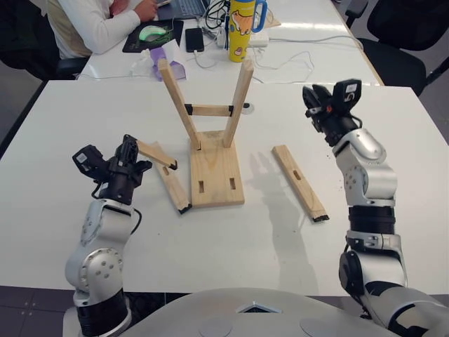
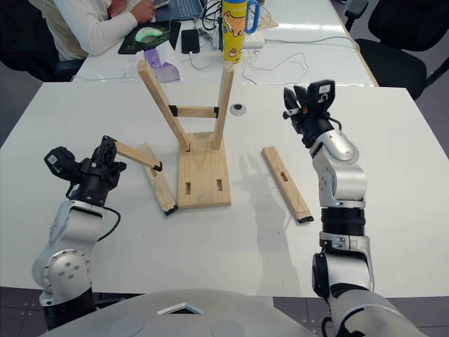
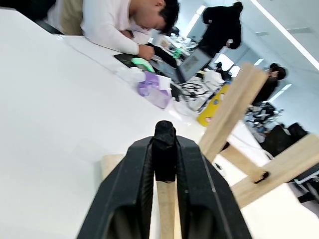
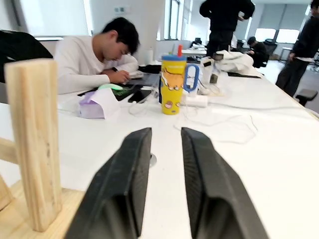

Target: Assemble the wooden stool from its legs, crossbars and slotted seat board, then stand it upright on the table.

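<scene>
Left pincer (image 1: 135, 156) is clamped on one end of a bar (image 1: 157, 155), low over the table (image 1: 393, 140), left of the seat board (image 1: 217, 184). The board lies flat, with two legs (image 1: 179, 104) standing in it, joined by a crossbar (image 1: 210, 110). Right pincer (image 1: 317, 105) is spread, empty, raised right of the legs.

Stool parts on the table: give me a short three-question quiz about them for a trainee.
1. True or false: the right gripper holds a leg.
2. How many legs stand in the seat board? A one, B two, C four.
3. Fill in: the ____ gripper clamps a wooden piece.
Key: 1 false; 2 B; 3 left gripper.
</scene>
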Available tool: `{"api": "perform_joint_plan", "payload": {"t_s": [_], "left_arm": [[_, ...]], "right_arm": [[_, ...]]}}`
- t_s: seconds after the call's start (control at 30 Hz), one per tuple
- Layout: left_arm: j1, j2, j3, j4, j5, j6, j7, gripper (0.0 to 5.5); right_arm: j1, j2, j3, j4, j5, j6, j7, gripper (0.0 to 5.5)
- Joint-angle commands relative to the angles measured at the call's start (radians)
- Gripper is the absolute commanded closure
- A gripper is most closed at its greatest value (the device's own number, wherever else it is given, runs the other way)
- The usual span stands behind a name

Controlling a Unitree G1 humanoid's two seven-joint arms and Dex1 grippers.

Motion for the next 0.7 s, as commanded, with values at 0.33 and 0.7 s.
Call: {"api": "perform_joint_plan", "payload": {"t_s": [0.33,0.7], "left_arm": [[0.022,-0.081,0.016,0.049,0.175,-0.105,0.015,5.03],[-0.050,-0.125,0.036,0.140,0.182,-0.151,-0.006,5.03]], "right_arm": [[0.122,0.057,0.039,-0.095,-0.036,0.013,-0.035,5.50],[0.121,0.063,0.046,-0.100,-0.047,0.010,-0.027,5.50]]}}
